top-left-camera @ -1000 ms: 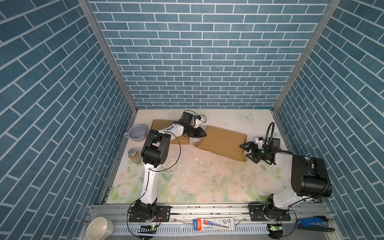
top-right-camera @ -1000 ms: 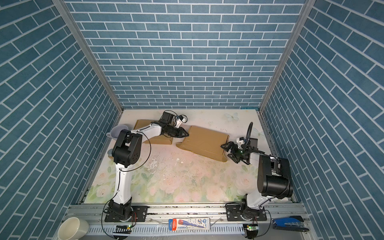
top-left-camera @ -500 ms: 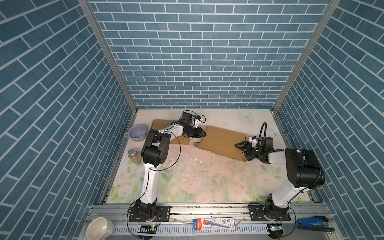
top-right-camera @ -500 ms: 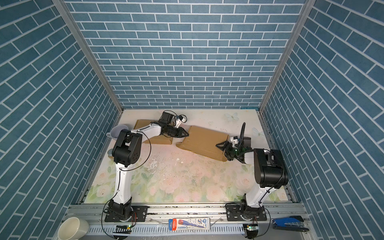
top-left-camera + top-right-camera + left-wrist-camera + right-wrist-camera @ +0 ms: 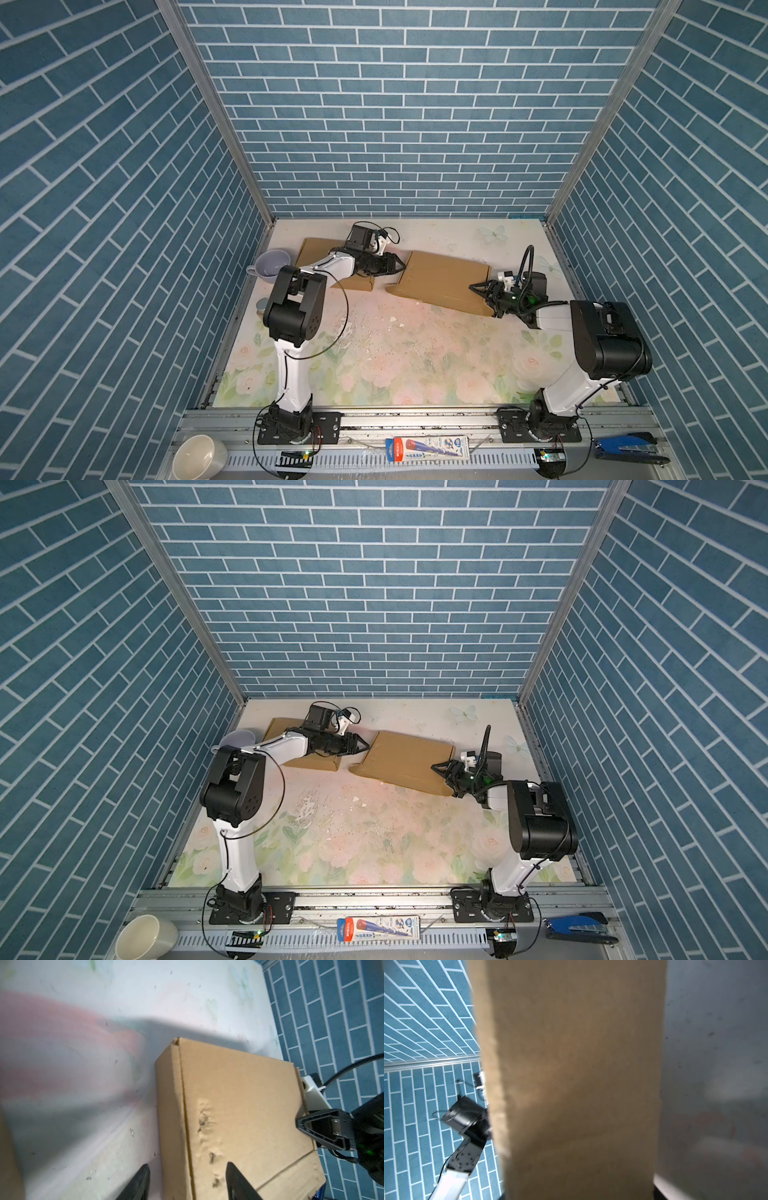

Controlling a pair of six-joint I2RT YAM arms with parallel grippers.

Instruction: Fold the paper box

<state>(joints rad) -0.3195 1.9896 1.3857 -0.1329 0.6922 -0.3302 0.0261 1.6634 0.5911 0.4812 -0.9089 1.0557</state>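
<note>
**One paper box [image 5: 440,278] between left fingers [image 5: 395,266] and right fingers [image 5: 482,286]**

Floral tabletop [image 5: 395,345] underneath. Paper box lying slantwise, one end at each set of fingers. Behind left fingers, second flat cardboard piece [image 5: 316,253]. Left fingers spread apart, straddling box's near edge, one over top face, one over tabletop, clamping nothing. Right fingers parted across opposite end, one over top face; hold or no hold, cannot tell. Farther behind left fingers, lilac mug [image 5: 272,262].

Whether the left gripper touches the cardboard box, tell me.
Cannot tell. In the left wrist view the left gripper straddles the cardboard box at its edge; neither contact nor gap shows plainly.
</note>
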